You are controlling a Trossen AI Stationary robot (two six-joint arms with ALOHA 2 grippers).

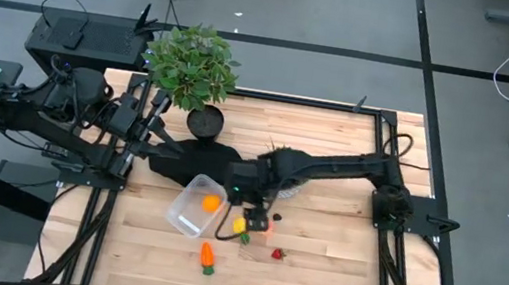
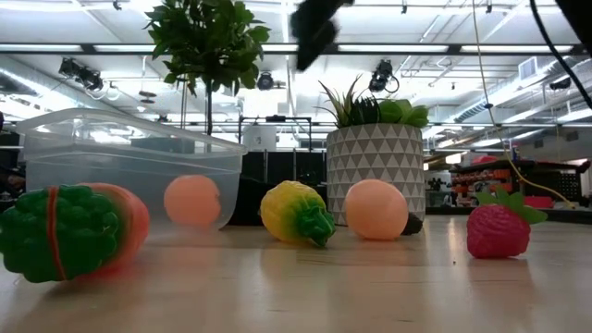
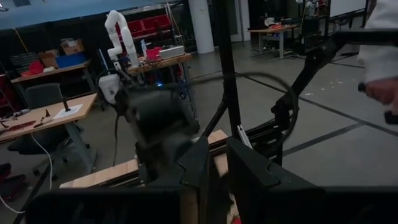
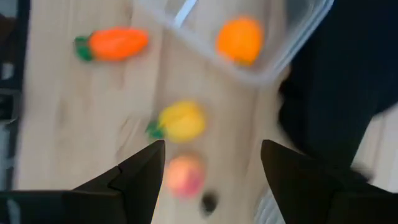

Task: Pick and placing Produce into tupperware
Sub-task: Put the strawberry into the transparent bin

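Near the table's left edge, the left gripper (image 1: 151,125) waits, fingers nearly closed, empty. Mid-table, the clear tupperware (image 1: 185,215) holds the orange (image 1: 211,203). Beside it, the right gripper (image 1: 254,215) hangs wide open above the yellow fruit (image 1: 240,226) and pink fruit (image 1: 258,223).

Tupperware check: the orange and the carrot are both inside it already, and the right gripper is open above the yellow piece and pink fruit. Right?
Not quite. Only the orange is in the tupperware; the high view shows the carrot on the table beside it. The rest holds: the right gripper is open above the yellow piece and pink fruit.
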